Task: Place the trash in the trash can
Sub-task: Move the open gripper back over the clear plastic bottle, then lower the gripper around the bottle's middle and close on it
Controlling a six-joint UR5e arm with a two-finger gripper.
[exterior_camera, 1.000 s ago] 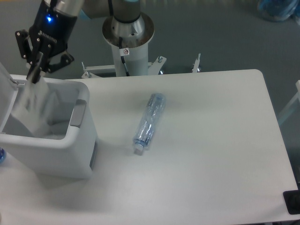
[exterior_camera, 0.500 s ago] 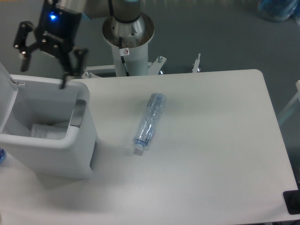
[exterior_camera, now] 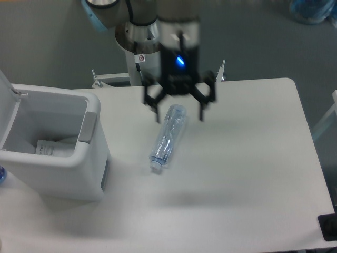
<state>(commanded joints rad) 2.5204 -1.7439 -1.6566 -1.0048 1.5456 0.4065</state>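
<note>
A clear bluish plastic bottle lies on its side on the white table, cap toward the front. My gripper hangs open above the bottle's far end, one finger on each side, nothing held. It is blurred by motion. The white trash can stands at the left with its lid up. Inside it lies the flat white pouch with a small printed label.
The arm's round base and pedestal stand behind the table's back edge. A grey tab sits on the bin's right rim. A dark object pokes in at the lower right corner.
The pouch dropped from the gripper into the trash can. The gripper opened and swung right from over the bin to above the bottle. The bottle has not moved.
</note>
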